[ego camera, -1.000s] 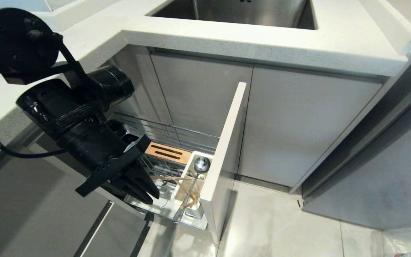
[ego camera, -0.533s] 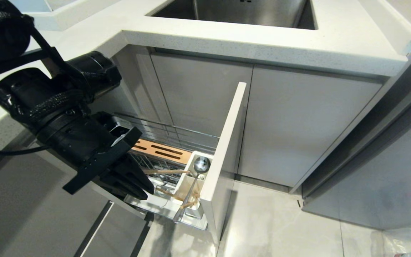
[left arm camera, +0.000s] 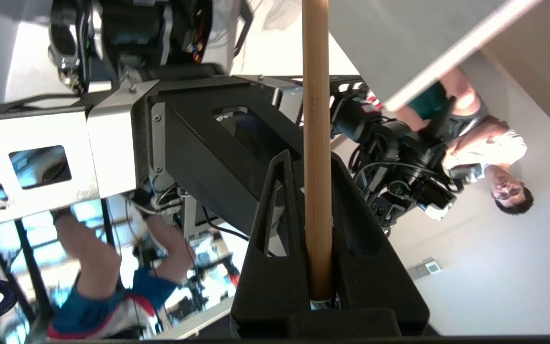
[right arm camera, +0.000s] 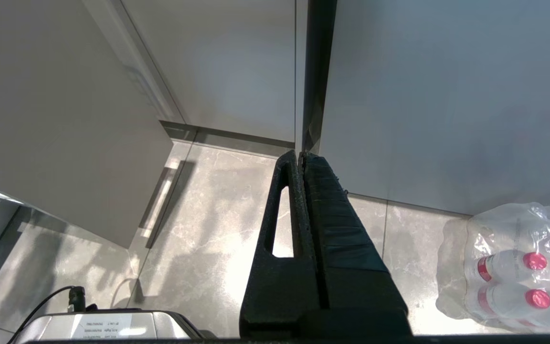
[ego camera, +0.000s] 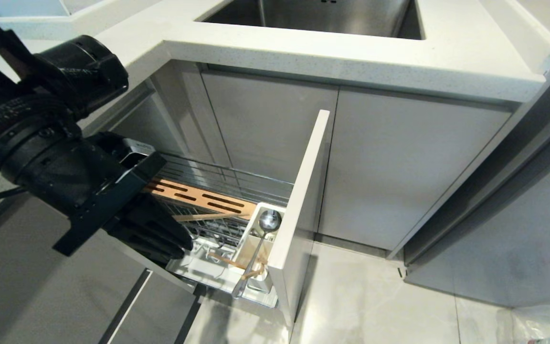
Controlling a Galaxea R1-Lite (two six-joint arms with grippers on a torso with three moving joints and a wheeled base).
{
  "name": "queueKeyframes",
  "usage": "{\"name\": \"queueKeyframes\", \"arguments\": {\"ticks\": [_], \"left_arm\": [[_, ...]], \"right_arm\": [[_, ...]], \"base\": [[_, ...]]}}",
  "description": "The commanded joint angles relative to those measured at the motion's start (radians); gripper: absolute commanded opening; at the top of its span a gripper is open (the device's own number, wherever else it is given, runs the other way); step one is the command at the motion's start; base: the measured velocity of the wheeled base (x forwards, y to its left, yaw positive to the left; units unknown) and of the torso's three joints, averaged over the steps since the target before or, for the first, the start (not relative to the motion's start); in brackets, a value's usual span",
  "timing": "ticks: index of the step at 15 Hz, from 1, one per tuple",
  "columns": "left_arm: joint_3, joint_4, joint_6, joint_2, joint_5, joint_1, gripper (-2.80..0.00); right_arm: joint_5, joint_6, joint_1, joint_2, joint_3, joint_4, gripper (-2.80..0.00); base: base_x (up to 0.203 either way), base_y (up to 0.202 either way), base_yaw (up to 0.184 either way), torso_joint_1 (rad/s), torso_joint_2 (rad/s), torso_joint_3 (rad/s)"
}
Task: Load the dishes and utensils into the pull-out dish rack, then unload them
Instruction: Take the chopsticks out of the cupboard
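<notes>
Left gripper (ego camera: 172, 241) is clamped on one chopstick (ego camera: 210, 217), just left of the rack (ego camera: 217, 184), w/ the stick running level from its fingertips toward the cup (ego camera: 251, 239). Wrist view shows that chopstick (left arm camera: 317, 143) pinched between both black fingers (left arm camera: 275, 248), butt end seated deep in the gripper.

Second chopstick (ego camera: 237, 265) lies tilted in the cup, well apart from the gripper. Spoon (ego camera: 260, 239) stands in the cup too, round bowl up, handle slanting down toward the tray. Rack is pulled out; slotted wood strip (ego camera: 198, 196) runs along its far side, wire basket behind it, pale cabinet front (ego camera: 299, 210) fixed at its right end.

Above: white table (ego camera: 351, 52) w/ a steel sink (ego camera: 322, 16) set in it. Grey cabinet doors (ego camera: 399, 172) below, pale stone floor (ego camera: 375, 296) under everything. Plastic wrap at the floor's lower right corner.

Right gripper (right arm camera: 303, 162) hangs low over the floor, fingers pressed together, holding nothing; a shrink-wrapped pack of red-capped bottles (right arm camera: 513, 263) sits near it.

Left wrist view also catches the robot's own body and two people (left arm camera: 466, 124) in the room behind.
</notes>
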Motion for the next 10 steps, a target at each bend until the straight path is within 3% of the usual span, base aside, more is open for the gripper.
{"name": "queueKeyframes", "arguments": {"ticks": [1, 6, 10], "left_arm": [[-0.006, 0.007, -0.004, -0.048, -0.003, 0.0, -2.8], [-0.022, -0.01, -0.003, -0.16, -0.003, -0.022, -2.8], [-0.025, -0.086, 0.001, -0.283, -0.009, -0.042, -2.8]], "right_arm": [[0.0, 0.0, 0.0, 0.0, 0.002, 0.0, -2.8], [0.0, 0.0, 0.0, 0.0, 0.002, 0.0, -2.8], [0.0, 0.0, 0.0, 0.0, 0.002, 0.0, -2.8]], "base": [[0.0, 0.0, 0.0, 0.0, 0.0, 0.0], [0.0, 0.0, 0.0, 0.0, 0.0, 0.0], [0.0, 0.0, 0.0, 0.0, 0.0, 0.0]]}}
